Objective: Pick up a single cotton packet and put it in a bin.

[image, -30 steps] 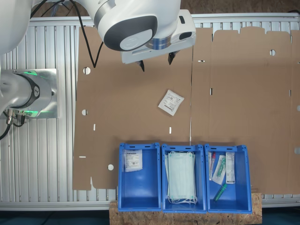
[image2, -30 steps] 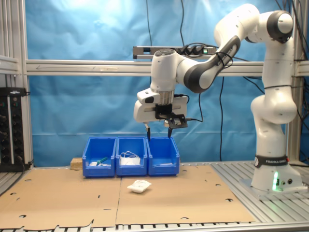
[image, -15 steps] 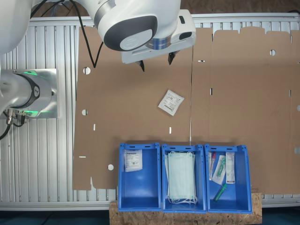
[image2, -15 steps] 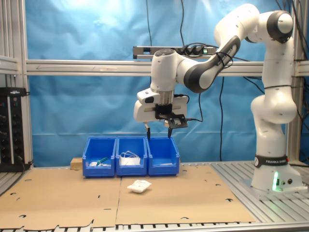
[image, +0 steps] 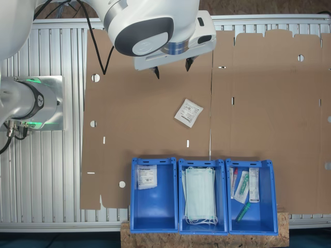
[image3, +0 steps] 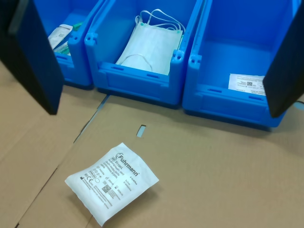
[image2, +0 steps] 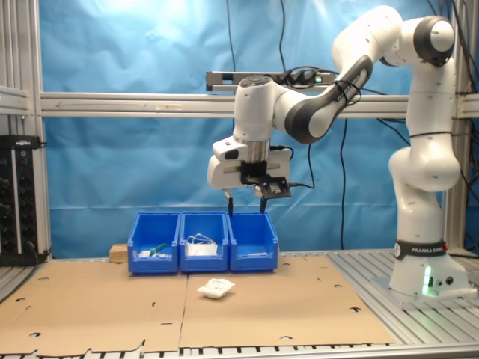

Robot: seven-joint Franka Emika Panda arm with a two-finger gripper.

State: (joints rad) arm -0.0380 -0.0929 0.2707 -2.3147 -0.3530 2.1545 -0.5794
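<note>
Claw (image2: 245,213) up high, fingers apart, holding nothing. Cotton packet (image: 188,112) flat on cardboard (image: 155,103), near middle. Bin (image: 153,196) at cardboard's edge.

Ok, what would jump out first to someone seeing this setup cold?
Probably the big white arm, its open claw hanging high above the brown cardboard. Next, the cotton packet lying alone on that cardboard, and the three blue bins side by side; the bin at the first exterior view's left holds one similar packet.

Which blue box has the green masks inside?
The middle bin of the three: pale green face masks lie in it. One neighbour holds a white packet, the other tubes and narrow packets.
</note>
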